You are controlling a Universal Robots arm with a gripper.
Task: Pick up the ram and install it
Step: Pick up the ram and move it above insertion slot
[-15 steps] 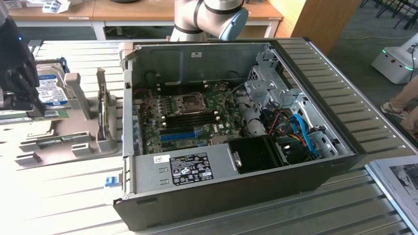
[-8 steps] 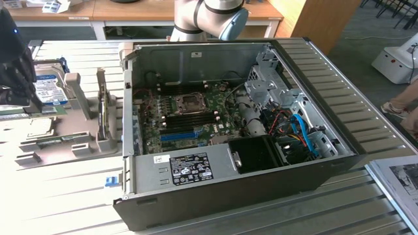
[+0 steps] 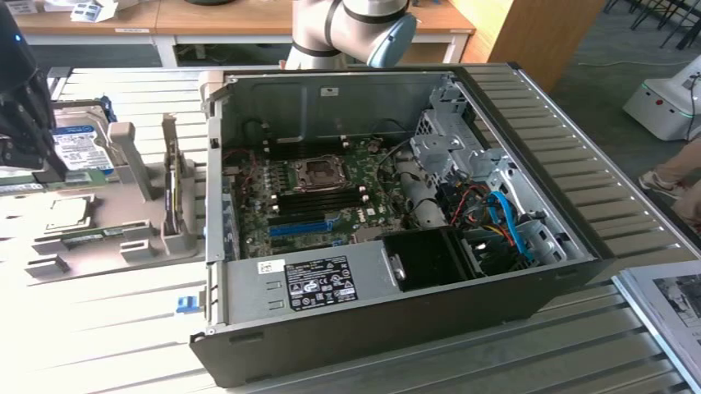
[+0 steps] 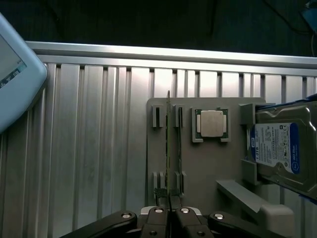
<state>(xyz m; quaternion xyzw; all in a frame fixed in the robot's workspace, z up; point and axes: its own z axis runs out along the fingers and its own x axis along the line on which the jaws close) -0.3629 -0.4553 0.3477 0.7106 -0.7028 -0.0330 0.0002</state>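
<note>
In the wrist view the ram (image 4: 169, 144) shows edge-on as a thin green stick running away from the fingers. My gripper (image 4: 171, 202) is shut on its near end. The stick hangs over the narrow slots of the grey parts tray (image 4: 208, 171), and its far tip reaches just past the tray's edge. In the exterior view the gripper (image 3: 28, 160) is a dark shape at the far left above the tray (image 3: 110, 246), with a green strip of the ram (image 3: 66, 184) under it. The open computer case (image 3: 383, 213) lies in the middle, its motherboard (image 3: 318, 197) exposed.
The tray also carries a processor chip (image 4: 211, 123), a silver hard drive (image 4: 282, 148) with a blue-white label, and an upright card (image 3: 172, 189). A pale rounded device (image 4: 15, 84) sits beside the ribbed metal table (image 4: 99, 148). A person's leg (image 3: 679, 176) shows at the exterior view's right.
</note>
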